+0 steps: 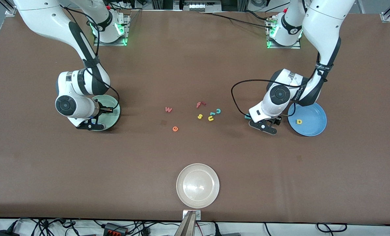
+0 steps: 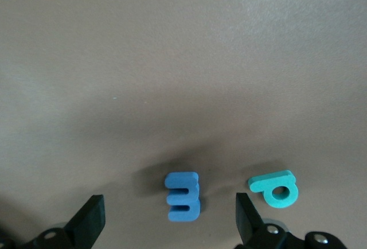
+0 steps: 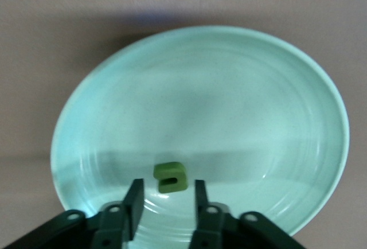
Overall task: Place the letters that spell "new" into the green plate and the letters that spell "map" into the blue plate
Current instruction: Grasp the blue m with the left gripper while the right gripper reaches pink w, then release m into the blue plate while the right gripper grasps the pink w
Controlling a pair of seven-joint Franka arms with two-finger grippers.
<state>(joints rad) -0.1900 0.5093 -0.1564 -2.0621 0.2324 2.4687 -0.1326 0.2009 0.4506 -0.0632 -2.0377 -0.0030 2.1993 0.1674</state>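
The left gripper (image 2: 166,220) is hovering low over the worktop (image 2: 172,59), jaws standing wide, the blue "m" (image 2: 183,197) lying between them and the teal "a" (image 2: 276,189) just outside. The right gripper (image 3: 166,206) is hanging over the green plate (image 3: 229,88), jaws parted and gripping nothing, the olive-green "n" (image 3: 171,177) lying in the plate just ahead of them.

The right arm reaches down from its base and bends at the elbow, its wrist turned so the right gripper (image 3: 166,203) points at the bench. Its two fingers (image 3: 135,200) stand a little apart with nothing clamped between them. The left arm folds down in the same way at its own end of the bench, and the left gripper (image 2: 169,220) hangs low over the surface. Its fingers (image 2: 92,217) are spread wide and hold nothing.
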